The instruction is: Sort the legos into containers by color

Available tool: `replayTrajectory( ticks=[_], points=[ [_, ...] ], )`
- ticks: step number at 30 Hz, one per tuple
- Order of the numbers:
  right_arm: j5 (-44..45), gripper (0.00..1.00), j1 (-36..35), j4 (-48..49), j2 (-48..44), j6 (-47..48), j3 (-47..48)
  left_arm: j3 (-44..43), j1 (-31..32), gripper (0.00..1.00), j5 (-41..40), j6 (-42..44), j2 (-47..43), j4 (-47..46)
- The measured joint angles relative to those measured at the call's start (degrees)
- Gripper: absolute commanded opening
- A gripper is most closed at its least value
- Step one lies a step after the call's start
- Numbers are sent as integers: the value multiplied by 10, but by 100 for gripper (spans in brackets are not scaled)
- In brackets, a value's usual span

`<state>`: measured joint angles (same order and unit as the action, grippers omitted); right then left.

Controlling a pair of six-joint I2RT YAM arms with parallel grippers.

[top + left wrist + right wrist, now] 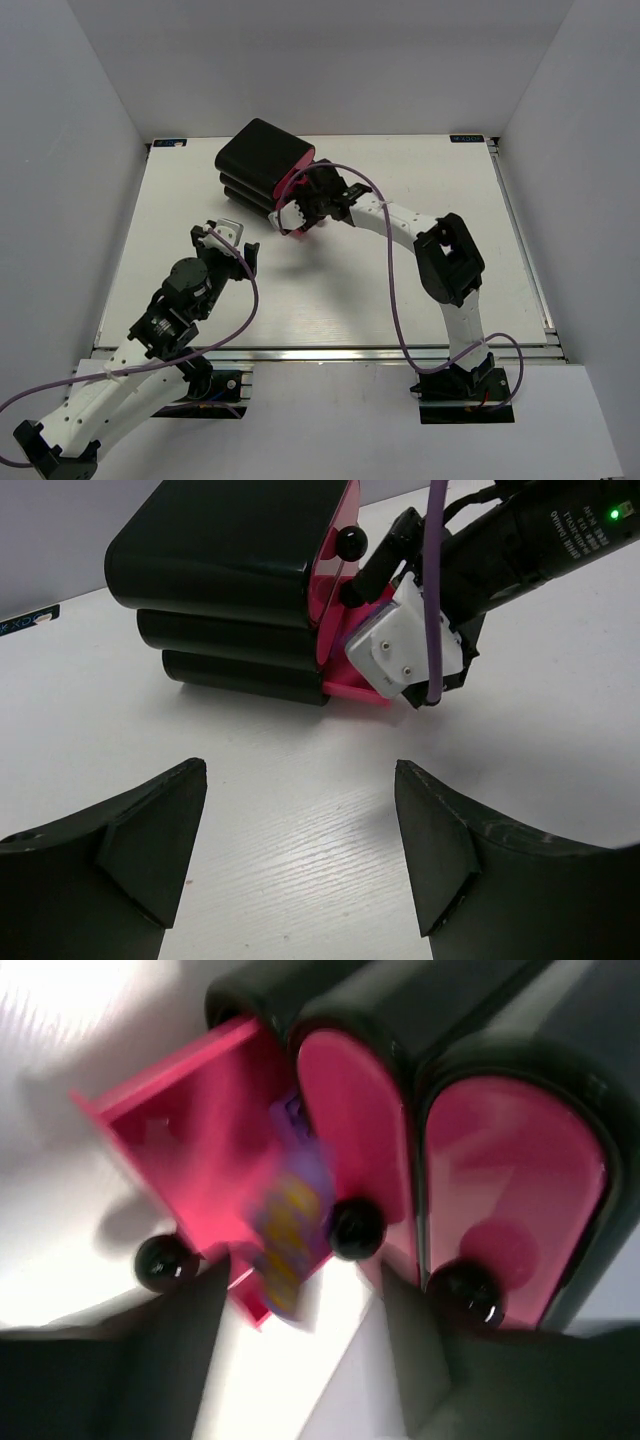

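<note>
Right gripper (294, 216) at drawers (262, 160), white table (350, 295), pale walls (320, 60)

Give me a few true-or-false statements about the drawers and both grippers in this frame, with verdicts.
1. The lowest drawer is pulled out while the other two drawers are shut. True.
2. The left gripper is clamped on a brick. False: its fingers are spread with nothing between them, above bare table.
3. The right gripper is at the drawer fronts. True.
4. The pulled-out drawer is empty. False: blurred purple and yellow pieces show in it.
5. The drawer unit stands beside the arm bases. False: it sits toward the far side of the table.
</note>
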<state>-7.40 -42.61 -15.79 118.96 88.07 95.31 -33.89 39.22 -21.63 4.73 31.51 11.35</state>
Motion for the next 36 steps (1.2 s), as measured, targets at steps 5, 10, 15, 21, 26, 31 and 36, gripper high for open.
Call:
replayTrajectory(
  ticks=[5, 10, 15, 21, 26, 31, 36],
  points=[
    [15, 76, -14, 10, 5, 11, 2, 5, 0, 86, 0, 1, -7, -2],
    [19, 68, -14, 10, 5, 3, 2, 5, 0, 86, 0, 2, -14, -3],
    [10, 0, -8, 10, -2, -89, 6, 5, 0, 86, 0, 2, -18, -4],
    [19, 0, 10, 40, -72, -299, -37, 5, 0, 86, 0, 2, -20, -6],
    [36, 0, 35, 35, -85, -484, -37, 5, 0, 86, 1, 2, -21, -7],
    [41, 0, 63, 21, -70, -591, -57, 5, 0, 86, 3, 2, -21, -7],
    [47, 0, 85, -1, -10, -713, -37, 5, 0, 86, 2, 2, -21, -7]
  ],
)
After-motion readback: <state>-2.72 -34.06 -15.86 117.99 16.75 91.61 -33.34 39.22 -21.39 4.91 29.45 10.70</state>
